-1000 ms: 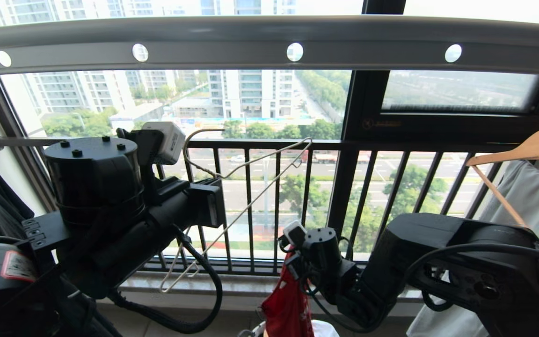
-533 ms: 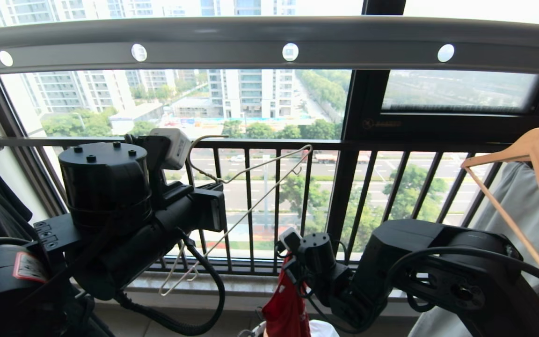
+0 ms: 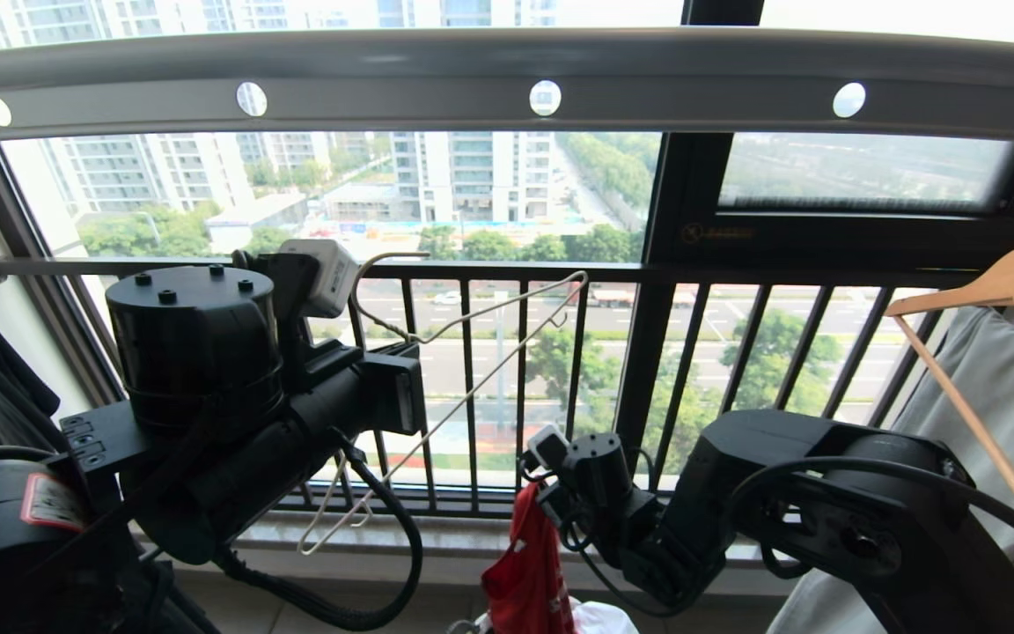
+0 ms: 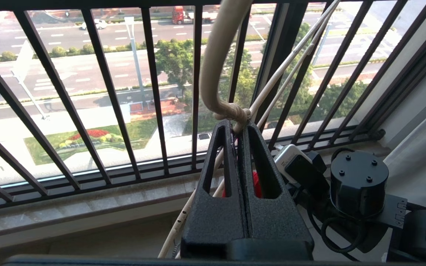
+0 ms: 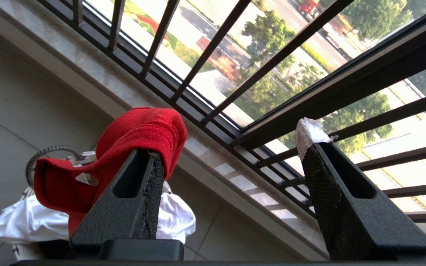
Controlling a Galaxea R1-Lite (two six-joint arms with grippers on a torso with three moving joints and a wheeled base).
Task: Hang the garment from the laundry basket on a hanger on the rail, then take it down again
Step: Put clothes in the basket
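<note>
rail (image 3: 437, 84) spans the top of the head view, bare of any hanger. left tool (image 4: 236, 127), pinched shut on the neck of the hanger (image 3: 472, 352), holds it tilted, well below the rail. right tool (image 5: 231, 147) stands wide open, low by the window sill, with the garment (image 5: 131, 147) draped over one finger (image 5: 128, 199), trailing down into the laundry basket (image 5: 46, 157). the right arm is farther; the hanger lies up and to its left.
</note>
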